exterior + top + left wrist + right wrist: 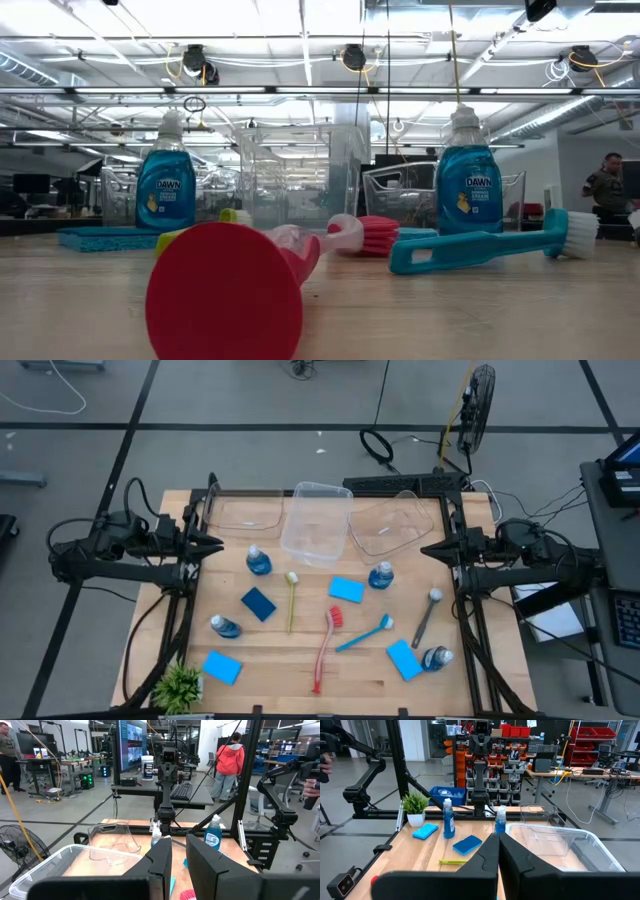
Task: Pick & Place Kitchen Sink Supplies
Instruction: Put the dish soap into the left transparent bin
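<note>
On the wooden table lie several clear bottles of blue liquid, such as one [258, 560] and another [380, 574]. Between them lie blue sponges [346, 589] [221, 666], all flat on the wood. A yellow-green brush [291, 600], a red one [325, 650], a blue one [364, 632] and a grey one [427, 615] also lie flat. My left gripper [215, 544] [179, 842] hovers level at the table's left edge, a narrow gap between its fingers. My right gripper [428, 550] [498, 837] hovers level at the right edge, shut on nothing.
Three clear plastic tubs [318, 522] [247, 512] [392, 525] stand along the far edge. A small green plant [178, 685] sits at the near left corner. The black frame posts [462, 610] flank both sides. People stand in the room beyond.
</note>
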`<action>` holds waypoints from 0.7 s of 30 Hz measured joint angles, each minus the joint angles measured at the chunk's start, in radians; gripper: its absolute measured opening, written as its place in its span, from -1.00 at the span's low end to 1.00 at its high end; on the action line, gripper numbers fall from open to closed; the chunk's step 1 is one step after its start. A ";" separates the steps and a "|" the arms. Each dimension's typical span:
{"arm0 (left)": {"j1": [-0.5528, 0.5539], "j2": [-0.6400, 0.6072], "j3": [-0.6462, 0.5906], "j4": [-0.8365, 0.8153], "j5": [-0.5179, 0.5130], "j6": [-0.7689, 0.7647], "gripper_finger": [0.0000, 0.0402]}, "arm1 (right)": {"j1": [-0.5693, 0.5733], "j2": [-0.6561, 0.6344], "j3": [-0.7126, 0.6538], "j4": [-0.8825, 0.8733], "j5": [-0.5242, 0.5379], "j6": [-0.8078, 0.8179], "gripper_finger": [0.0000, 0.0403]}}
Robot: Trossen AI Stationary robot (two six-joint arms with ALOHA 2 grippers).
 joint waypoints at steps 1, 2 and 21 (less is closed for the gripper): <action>0.000 0.000 0.000 0.000 0.000 0.000 -0.69 | 0.000 0.000 0.000 -0.002 0.005 -0.002 -1.00; 0.000 0.000 0.000 0.000 0.000 0.000 -0.69 | 0.000 0.002 0.000 -0.005 0.020 -0.009 -1.00; 0.000 0.000 0.000 0.000 0.000 0.001 -0.69 | 0.000 0.565 0.368 -0.405 0.138 -0.039 -0.96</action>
